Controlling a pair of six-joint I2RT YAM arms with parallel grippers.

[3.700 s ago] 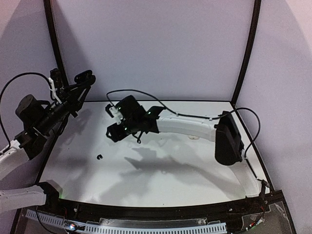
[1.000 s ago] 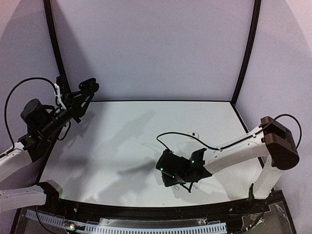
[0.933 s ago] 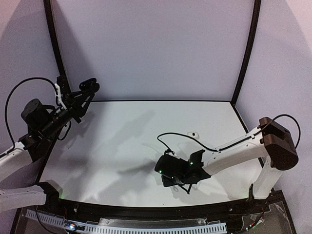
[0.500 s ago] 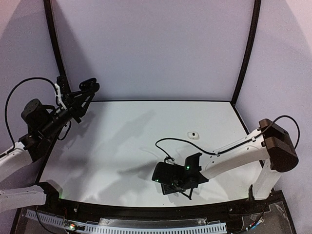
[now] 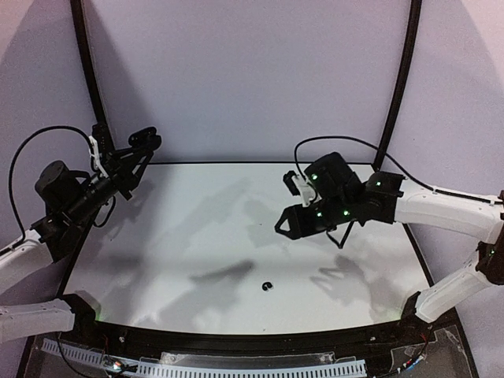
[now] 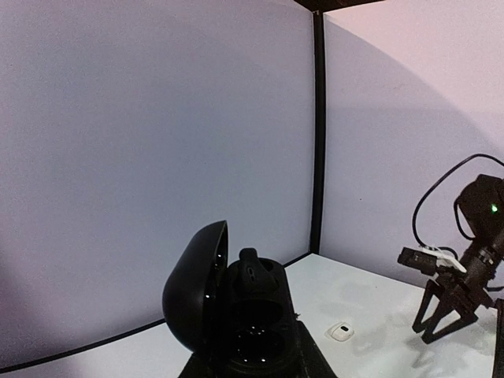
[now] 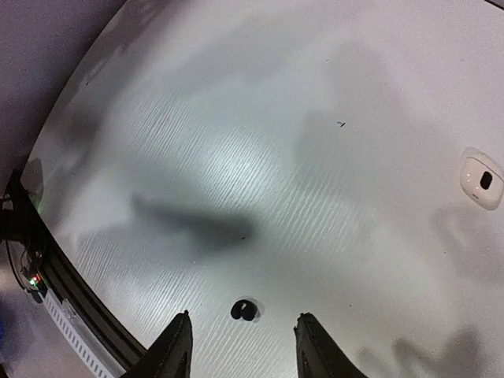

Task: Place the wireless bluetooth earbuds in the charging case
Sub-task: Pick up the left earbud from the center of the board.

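Observation:
My left gripper (image 5: 140, 150) is raised at the far left, shut on the black charging case (image 6: 248, 323), whose lid stands open. One black earbud (image 6: 252, 272) sits in the case's upper socket, and the lower socket looks empty. A second black earbud (image 5: 268, 285) lies loose on the white table near the front middle. My right gripper (image 5: 285, 226) hangs open in the air, well above and behind that earbud. In the right wrist view the earbud (image 7: 245, 310) shows on the table between and beyond the fingertips (image 7: 183, 321), with nothing held.
A small white rounded piece with a dark spot (image 7: 482, 179) lies on the table towards the back right, also seen from the left wrist (image 6: 340, 331). The table's black front rail (image 5: 236, 339) runs close to the loose earbud. Black frame posts (image 5: 398, 87) stand at the back corners.
My right gripper was low over the table's front middle. It has opened, risen and swung back to the right, and the black earbud now lies there. The left arm has not moved.

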